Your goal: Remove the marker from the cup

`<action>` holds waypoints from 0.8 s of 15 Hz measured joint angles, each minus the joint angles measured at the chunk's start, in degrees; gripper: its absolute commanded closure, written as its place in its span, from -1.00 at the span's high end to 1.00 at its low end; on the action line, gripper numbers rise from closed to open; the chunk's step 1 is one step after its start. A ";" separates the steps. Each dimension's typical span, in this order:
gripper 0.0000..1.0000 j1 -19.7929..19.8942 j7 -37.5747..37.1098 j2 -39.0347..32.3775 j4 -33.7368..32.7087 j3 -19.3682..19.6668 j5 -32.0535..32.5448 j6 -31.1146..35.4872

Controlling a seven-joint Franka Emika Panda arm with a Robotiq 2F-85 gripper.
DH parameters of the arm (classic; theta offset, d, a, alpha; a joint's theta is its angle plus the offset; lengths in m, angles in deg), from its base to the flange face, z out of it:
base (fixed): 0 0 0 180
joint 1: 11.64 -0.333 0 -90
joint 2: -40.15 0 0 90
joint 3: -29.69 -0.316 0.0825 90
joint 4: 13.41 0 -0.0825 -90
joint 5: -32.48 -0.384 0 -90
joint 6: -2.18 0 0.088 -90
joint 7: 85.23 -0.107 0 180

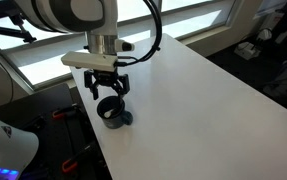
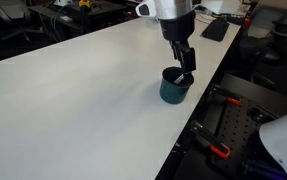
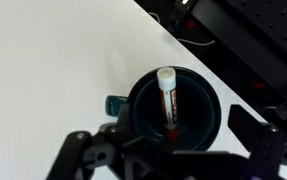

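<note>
Inside one cup, one marker

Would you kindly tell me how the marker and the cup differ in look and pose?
The marker is thin and reddish with a white end; the cup is wide, round and dark. The marker rests inside, pale end up, while the cup stands upright on the white table. Both sit near the table's edge.

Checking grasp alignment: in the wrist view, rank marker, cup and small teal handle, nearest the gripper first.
1. marker, inside the cup, centred.
2. cup, around it; nearly tied.
3. small teal handle, on the left side of the cup.
</note>
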 measured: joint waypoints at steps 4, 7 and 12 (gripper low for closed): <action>1.00 0.00 0.00 3.87 0.90 0.00 0.00 -1.02; 1.00 0.00 0.00 4.11 1.13 0.00 0.00 -1.04; 1.00 0.00 0.00 4.11 1.16 0.00 0.00 -1.05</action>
